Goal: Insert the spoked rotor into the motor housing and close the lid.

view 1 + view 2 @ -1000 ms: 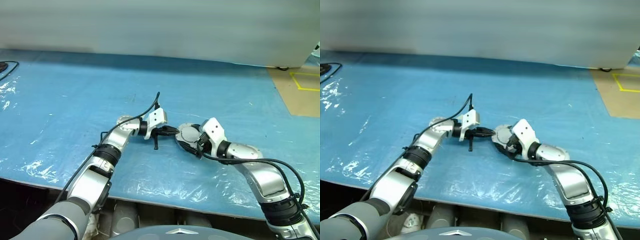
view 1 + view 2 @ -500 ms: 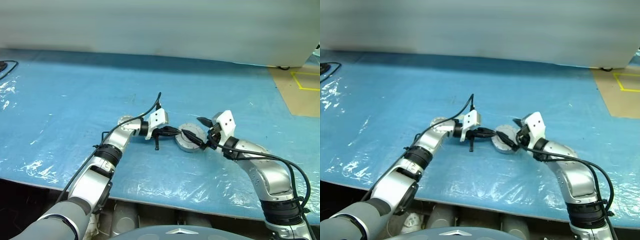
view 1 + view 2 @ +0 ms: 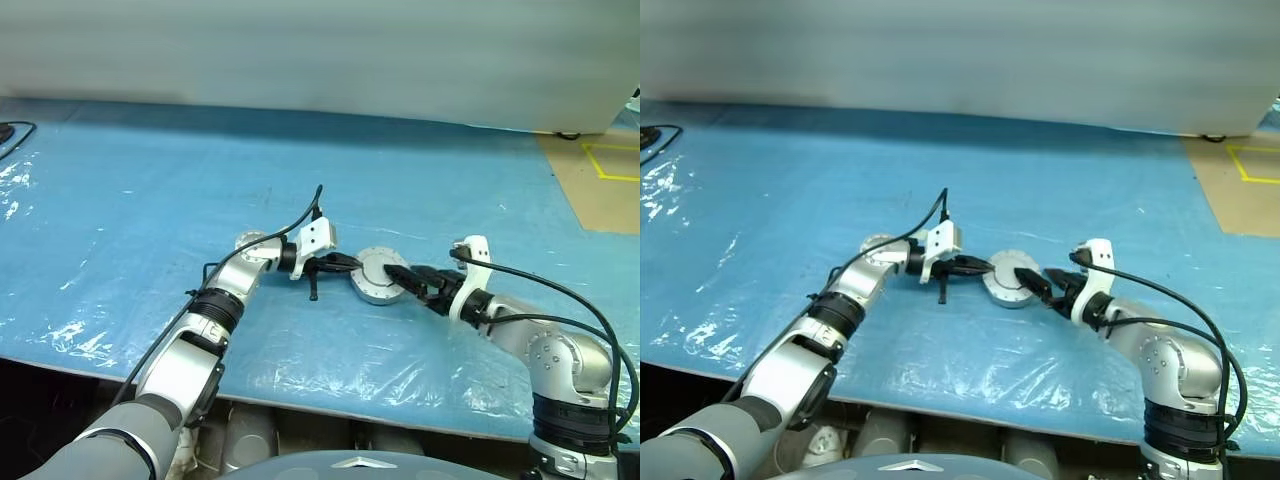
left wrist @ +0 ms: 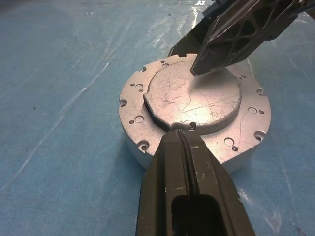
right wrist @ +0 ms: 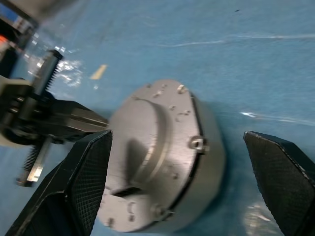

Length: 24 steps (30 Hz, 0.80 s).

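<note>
The motor housing (image 3: 377,278) stands on the blue table, a squat round silver body (image 4: 142,128). The lid (image 4: 194,98) lies on top of it, plain silver face up. The spoked rotor is hidden. My left gripper (image 3: 352,266) is shut and empty, its tips (image 4: 183,135) touching the housing's rim at the lid's edge. My right gripper (image 3: 398,277) reaches in from the other side and stands open; one black finger (image 4: 231,39) hovers over the lid. In the right wrist view its fingers (image 5: 74,191) spread wide on both sides of the housing (image 5: 162,157).
The blue table cover (image 3: 150,190) is crinkled plastic, shiny near the front edge (image 3: 300,385). A black cable (image 3: 15,130) lies at the far left. Brown floor with yellow tape (image 3: 600,180) shows at the far right. A grey wall runs behind.
My right gripper has rolled over and drawn back to the right, off the top of the housing, so the lid now shows. Left gripper and housing have stayed put.
</note>
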{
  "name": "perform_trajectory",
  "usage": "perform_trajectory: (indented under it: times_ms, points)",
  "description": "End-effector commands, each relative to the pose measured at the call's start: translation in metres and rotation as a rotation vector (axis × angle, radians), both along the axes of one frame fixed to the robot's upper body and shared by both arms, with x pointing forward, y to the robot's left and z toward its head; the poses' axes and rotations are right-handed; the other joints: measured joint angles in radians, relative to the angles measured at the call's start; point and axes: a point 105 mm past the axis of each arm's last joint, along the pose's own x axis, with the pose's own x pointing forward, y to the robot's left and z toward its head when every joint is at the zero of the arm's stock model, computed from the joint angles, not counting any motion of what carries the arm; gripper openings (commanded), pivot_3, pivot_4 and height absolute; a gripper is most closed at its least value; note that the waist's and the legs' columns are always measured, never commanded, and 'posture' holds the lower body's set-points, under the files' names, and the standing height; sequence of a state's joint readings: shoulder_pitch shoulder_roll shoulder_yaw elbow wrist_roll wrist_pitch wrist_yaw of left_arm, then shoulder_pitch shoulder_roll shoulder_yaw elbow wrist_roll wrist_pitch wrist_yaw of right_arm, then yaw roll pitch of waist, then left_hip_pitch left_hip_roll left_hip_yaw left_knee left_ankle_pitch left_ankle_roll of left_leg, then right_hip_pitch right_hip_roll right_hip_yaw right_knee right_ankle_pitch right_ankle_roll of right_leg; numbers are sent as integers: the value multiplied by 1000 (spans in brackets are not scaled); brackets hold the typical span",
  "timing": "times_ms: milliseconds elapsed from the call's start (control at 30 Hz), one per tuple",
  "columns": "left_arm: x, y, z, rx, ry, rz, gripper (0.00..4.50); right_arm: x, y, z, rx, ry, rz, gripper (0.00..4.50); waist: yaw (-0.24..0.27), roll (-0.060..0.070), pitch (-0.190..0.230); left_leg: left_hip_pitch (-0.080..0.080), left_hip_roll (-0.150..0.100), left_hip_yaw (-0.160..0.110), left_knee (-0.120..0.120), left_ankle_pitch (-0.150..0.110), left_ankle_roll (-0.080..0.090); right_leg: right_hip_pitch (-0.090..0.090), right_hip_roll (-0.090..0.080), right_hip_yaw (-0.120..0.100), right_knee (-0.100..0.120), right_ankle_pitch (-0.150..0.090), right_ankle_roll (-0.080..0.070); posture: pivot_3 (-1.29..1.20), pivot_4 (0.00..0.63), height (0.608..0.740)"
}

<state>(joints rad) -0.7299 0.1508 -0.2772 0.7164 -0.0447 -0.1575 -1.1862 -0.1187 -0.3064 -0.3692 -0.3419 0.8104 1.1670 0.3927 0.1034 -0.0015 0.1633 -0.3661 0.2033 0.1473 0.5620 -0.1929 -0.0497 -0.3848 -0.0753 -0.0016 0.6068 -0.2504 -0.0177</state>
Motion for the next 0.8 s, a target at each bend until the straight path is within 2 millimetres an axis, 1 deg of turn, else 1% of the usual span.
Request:
perform_trajectory:
  times_ms: [33, 100, 167, 233, 333, 367, 400, 433, 533, 600, 667, 733, 800]
  points:
    - [-6, 0, -17, 63, 36, -15, 0, -9, 11, 16, 116, -7, 57, 4484, 0, 0, 0, 0, 0, 0, 0, 0, 0, 0, 0, 0, 0, 0, 0, 0, 150, 740]
    - [-5, 0, -17, 61, 34, -13, 0, -13, 14, 15, 155, 16, 68, 4484, -1, 0, 0, 0, 0, 0, 0, 0, 0, 0, 0, 0, 0, 0, 0, 0, 150, 740]
    - [-4, 1, -17, 62, 31, -10, 0, -14, 16, 14, 190, 33, 64, 4104, -1, 0, 0, 0, 0, 0, -1, 0, 0, 0, 1, 0, 0, 0, 0, 0, 150, 740]
    - [-3, 2, -16, 61, 28, -5, 0, -15, 17, 14, 212, 44, 61, 3611, -3, 0, 0, 0, 0, 0, -1, 0, 0, -1, 1, 0, 0, 0, 0, 0, 150, 740]
    - [0, 4, -15, 61, 21, 5, 0, -21, 17, 9, 208, 90, 81, 2585, -7, 0, 0, 0, 0, 0, -2, 0, -1, -1, 1, 0, 0, 0, 1, 0, 150, 740]
    - [0, 4, -15, 61, 19, 7, 0, -25, 17, 6, 207, 109, 94, 2308, -7, 0, 0, 0, 0, 0, -2, 0, -1, -1, 1, 0, -1, 0, 1, 0, 150, 740]
    - [0, 4, -15, 61, 17, 9, 0, -30, 18, 3, 207, 130, 115, 1870, -7, 0, 0, 0, 0, 0, -2, 0, -1, -1, 1, 0, -1, 0, 1, 0, 150, 740]
    - [1, 4, -15, 61, 15, 10, 0, -36, 20, 1, 209, 151, 140, 1621, -6, 0, 0, 0, 0, 0, -2, 0, -1, -1, 1, 0, -1, 0, 1, 0, 150, 740]
    - [1, 4, -15, 60, 12, 11, 0, -54, 28, -4, 216, 203, 215, 595, -8, 0, 0, 1, 0, 0, -3, 0, -1, -1, 1, 0, -1, 2, 4, 0, 150, 740]
    - [1, 4, -15, 58, 9, 11, 0, -63, 31, -10, 184, 242, 252, 16, -11, 1, 0, 1, 0, 1, -4, 0, -1, 0, 2, 1, -1, 2, 4, 0, 150, 740]
    - [1, 2, -15, 55, 5, 10, 0, -68, 33, -16, 167, 267, 269, 16, -8, 1, 0, 1, 0, 1, -6, 0, -1, 1, 2, 1, -1, 1, 3, 0, 150, 740]
    - [1, 2, -15, 54, 3, 11, 0, -68, 35, -17, 165, 270, 271, 16, -3, 2, 0, 2, 0, 1, -6, 0, -1, -1, 1, 1, -2, -1, 1, 0, 150, 740]
    - [1, 2, -15, 53, 0, 12, 0, -61, 34, -18, 145, 254, 237, 16, -1, 2, 0, 1, 0, 1, -5, 0, -1, -1, 0, 1, -2, 0, 2, 0, 150, 740]
